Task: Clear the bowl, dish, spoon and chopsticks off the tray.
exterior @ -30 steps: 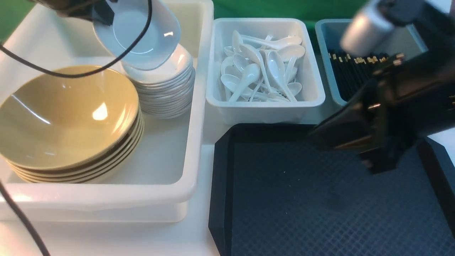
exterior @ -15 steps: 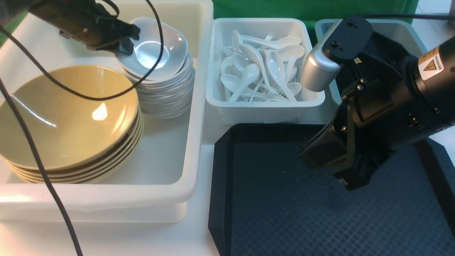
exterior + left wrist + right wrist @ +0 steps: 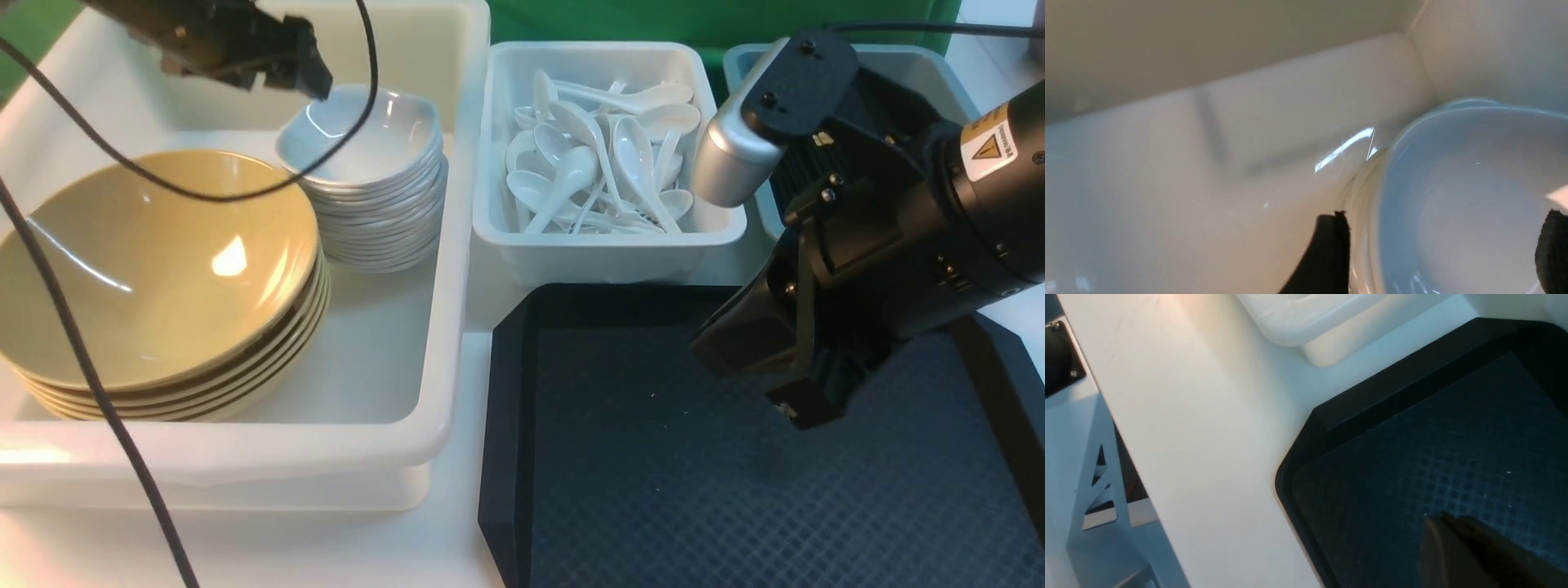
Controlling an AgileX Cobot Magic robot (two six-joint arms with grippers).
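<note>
Released moments ago, the dish (image 3: 371, 139) tops its stack (image 3: 384, 220), left hand (image 3: 304, 75) spread just above (right hand (image 3: 804, 404) pressed together).

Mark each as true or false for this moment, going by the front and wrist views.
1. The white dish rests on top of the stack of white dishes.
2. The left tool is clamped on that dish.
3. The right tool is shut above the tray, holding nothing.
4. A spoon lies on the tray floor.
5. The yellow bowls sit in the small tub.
1. True: the dish tops the stack of dishes in the big white tub.
2. False: the left tool is open above the dish, its fingers spread clear of it.
3. True: the right tool is shut and empty over the tray.
4. False: none shows there; the spoons lie in the small tub.
5. False: the yellow bowls sit in the big white tub.
</note>
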